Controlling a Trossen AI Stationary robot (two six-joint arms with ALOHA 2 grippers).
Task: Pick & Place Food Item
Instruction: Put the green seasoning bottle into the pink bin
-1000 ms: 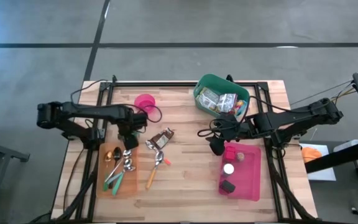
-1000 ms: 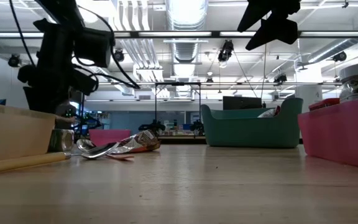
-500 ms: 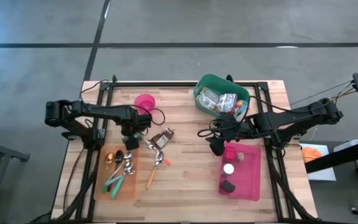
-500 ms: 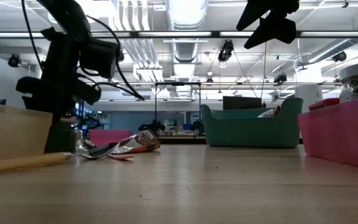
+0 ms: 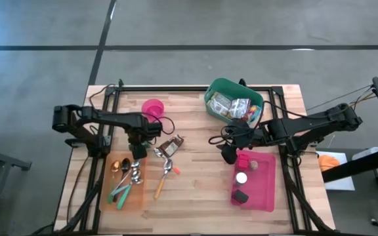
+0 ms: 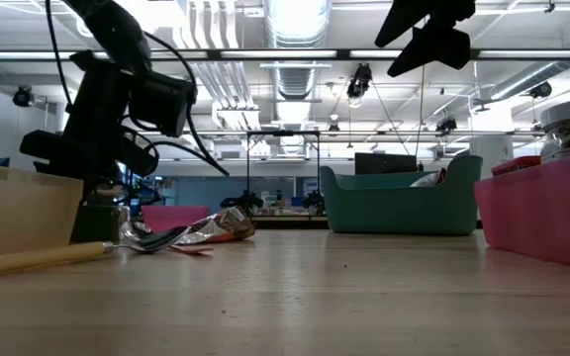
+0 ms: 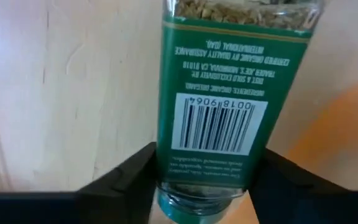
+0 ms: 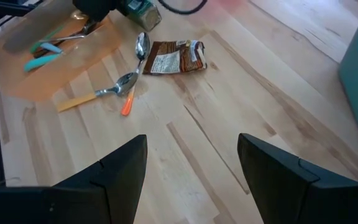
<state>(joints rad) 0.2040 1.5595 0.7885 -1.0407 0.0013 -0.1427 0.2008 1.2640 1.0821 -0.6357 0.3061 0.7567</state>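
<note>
At the left side of the table (image 5: 195,196), an orange tray (image 5: 113,196) holds a teal-handled tool (image 5: 120,193) and some spoons. The left gripper (image 5: 138,148) sits at the tray's far right corner, its 2 fingers (image 7: 126,177) set on either side of a green-labelled spice jar (image 7: 229,106); whether they press the glass or stand just clear of it cannot be told. The jar lies on the wood beside the tray. Just right of it lie a crumpled foil food packet (image 5: 170,145), a spoon (image 5: 166,168) and a wooden-handled utensil (image 5: 159,185). A pink cup (image 5: 152,107) stands at the far edge. Farther right, a green bin (image 5: 210,98) holds packaged foods. The right gripper (image 5: 228,156) hangs above the table between the bin and the pink tray (image 5: 268,196), its fingers (image 8: 126,165) apart and holding nothing. The pink tray carries 4 small items.
</note>
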